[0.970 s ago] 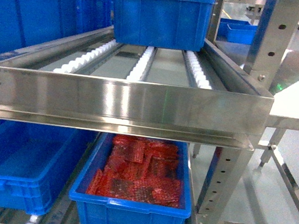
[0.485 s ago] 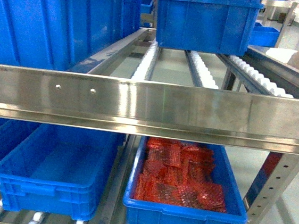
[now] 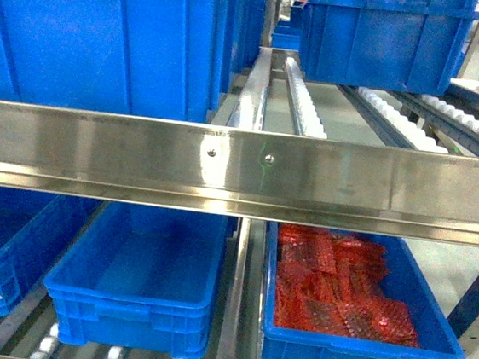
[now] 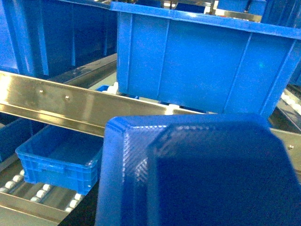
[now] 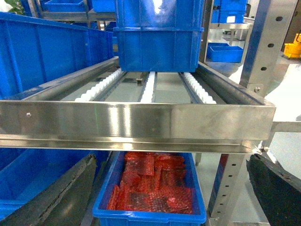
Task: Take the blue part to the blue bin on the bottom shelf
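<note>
Transport step: the left jaws are closed on the blue part (image 4: 202, 174); the right jaws stand open; next, lower it into an empty blue bin (image 3: 139, 276) on the bottom shelf (image 3: 232, 333).

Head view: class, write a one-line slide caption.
Steel rail fronts the rack; below, an empty blue bin sits beside a blue bin of red parts.

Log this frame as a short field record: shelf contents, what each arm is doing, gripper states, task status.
bottom shelf: three open blue bins side by side on white rollers
empty blue bins: left of the centre rail, nothing visible inside
bin of red parts: right of the rail, filled with red bubble-wrapped pieces
upper level: large blue bins behind the steel front rail
left arm: a blue tray-like part fills its wrist view; jaws closed on it
right gripper: open, empty
task status: part not yet in a bin
</note>
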Controlling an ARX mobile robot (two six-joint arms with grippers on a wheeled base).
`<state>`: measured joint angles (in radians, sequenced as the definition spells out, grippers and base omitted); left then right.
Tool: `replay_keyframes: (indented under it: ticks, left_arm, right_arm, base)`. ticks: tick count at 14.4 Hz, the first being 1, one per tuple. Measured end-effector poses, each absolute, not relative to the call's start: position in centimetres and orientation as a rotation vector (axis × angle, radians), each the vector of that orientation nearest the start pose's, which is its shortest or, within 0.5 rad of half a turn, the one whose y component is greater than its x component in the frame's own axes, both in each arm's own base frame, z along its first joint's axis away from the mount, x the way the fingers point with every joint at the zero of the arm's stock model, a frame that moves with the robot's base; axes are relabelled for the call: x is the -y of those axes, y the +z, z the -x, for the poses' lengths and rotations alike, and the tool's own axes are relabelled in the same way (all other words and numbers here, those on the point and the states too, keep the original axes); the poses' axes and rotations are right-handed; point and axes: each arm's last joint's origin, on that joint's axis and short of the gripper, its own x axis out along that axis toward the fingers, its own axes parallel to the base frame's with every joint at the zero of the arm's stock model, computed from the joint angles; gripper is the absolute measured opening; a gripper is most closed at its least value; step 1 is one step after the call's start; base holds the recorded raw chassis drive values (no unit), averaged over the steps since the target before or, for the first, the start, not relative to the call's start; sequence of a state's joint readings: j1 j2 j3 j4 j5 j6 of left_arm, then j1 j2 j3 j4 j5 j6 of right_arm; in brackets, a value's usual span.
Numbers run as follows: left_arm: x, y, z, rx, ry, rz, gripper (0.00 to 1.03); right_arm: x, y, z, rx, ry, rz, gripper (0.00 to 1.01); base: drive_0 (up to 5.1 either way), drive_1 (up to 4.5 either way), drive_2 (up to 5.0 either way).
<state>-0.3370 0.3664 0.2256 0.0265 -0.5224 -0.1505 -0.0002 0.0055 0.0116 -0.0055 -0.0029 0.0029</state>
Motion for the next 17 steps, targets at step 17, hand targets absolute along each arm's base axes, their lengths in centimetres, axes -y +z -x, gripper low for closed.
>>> replay_keyframes:
  ticks: [17]
  left_arm:
    - [2.50,21.25,-11.50,-0.090,0.190,0.102,0.43]
  right_arm:
    - [-0.01,16.65,-9.73,0.001,0.002,-0.003,0.98]
  base:
    - [0.0,0.00,0.0]
